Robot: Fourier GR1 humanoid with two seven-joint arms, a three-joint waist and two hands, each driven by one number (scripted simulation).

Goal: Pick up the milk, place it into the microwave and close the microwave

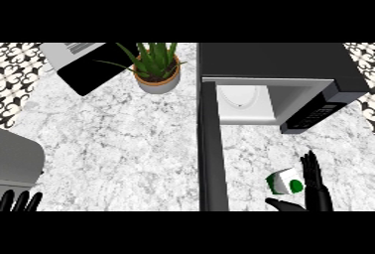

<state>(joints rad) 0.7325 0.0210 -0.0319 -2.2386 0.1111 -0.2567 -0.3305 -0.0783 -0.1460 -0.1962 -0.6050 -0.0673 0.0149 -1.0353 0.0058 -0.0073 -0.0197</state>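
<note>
Marble counter [110, 139]. Left hand [21, 201] rests at lower left edge, fingers up and relaxed, holding nothing. Potted plant [156, 67] up top. Microwave [282, 74] door [209, 149] swung wide open, cavity bare. Milk [284, 181], white-green carton, sits on counter in front of microwave, right of door. Right hand [313, 186] just beside it, fingers straight, thumb spread under; contact unclear, nothing gripped. Step looks like the pickup approach: next, curl round carton, then lift toward cavity.

Single head view, apparently steeply down onto counter [110, 139].
</note>
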